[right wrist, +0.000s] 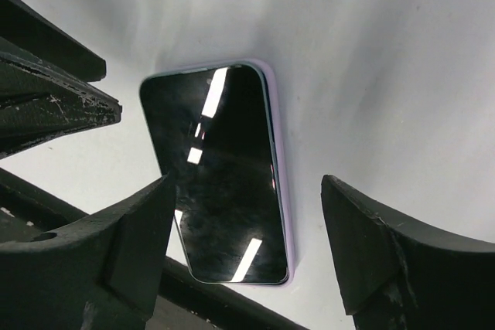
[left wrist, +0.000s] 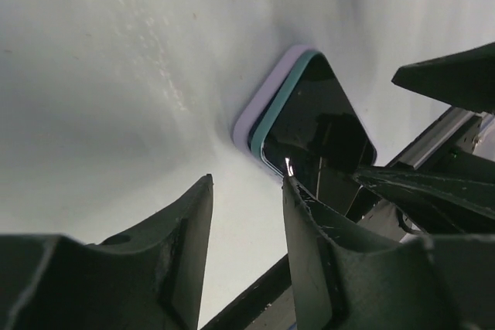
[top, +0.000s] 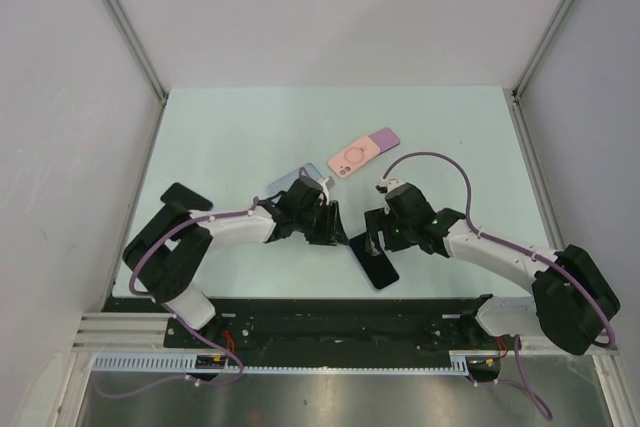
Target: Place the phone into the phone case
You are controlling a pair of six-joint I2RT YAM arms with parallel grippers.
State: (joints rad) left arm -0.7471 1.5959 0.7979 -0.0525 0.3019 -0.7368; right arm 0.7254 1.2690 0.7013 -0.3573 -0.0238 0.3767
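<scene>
A pale mint tabletop (top: 220,137) sits inside plain white walls (top: 330,7) with bare metal posts at the corners.

The left hand (top: 328,224) is low over the middle of the tabletop. Its two dark fingers stand parted with only bare surface between them, gripping nothing. The right hand (top: 378,237) is close beside it, its fingers spread wide and also empty.

The flat black-screened phone (top: 374,261) lies face up on the tabletop just below the right hand, between that hand's fingers in the wrist view but touching neither. It is just ahead of the left hand's fingertips and clear of them. A thin lilac phone case (right wrist: 283,191) rims the phone along one long side and round a corner. A teal band shows between rim and glass at that corner. Whether the phone is seated all the way in, I cannot tell.

Farther back lie a pink case with a ring mark (top: 352,158), touching a small purple slab (top: 384,136). A grey-blue flat piece (top: 292,182) shows behind the left arm.
</scene>
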